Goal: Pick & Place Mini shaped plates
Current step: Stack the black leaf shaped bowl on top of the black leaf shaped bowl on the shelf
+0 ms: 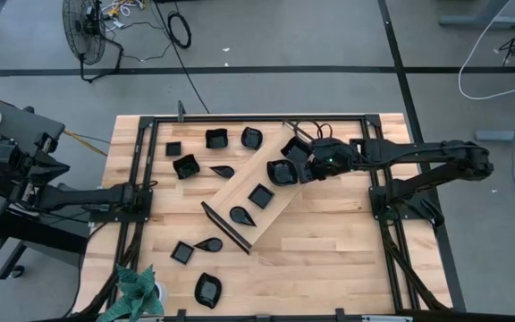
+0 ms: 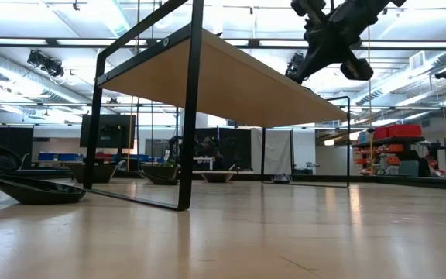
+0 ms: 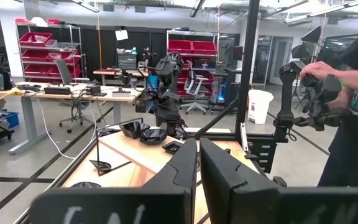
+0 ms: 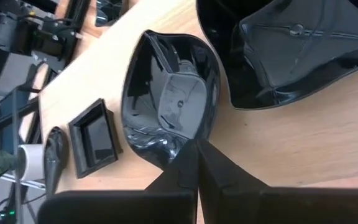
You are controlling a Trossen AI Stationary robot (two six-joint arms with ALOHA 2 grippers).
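Right claw pinching the rim of a glossy wavy-rimmed plate on the tray

The wavy-rimmed plate (image 4: 169, 102) sits on the long wood tray (image 1: 240, 192) near its upper end, just beside a larger black dish (image 4: 297, 50); a square plate (image 4: 94, 138) and a teardrop plate (image 4: 53, 155) lie farther down the tray. It looks stiff, thin-walled and light, and its shiny surface likely makes it slippery, so the raised rim is the sensible hold, with one finger inside and one outside. The right claw (image 4: 194, 149) is clenched right at that near rim, apparently grasping it, though whether the plate is lifted off the wood cannot be told. More mini plates (image 1: 206, 139) are scattered over the desk (image 1: 329, 259) around the tray. The left claw (image 3: 197, 168) waits clenched and empty at the desk's left edge.
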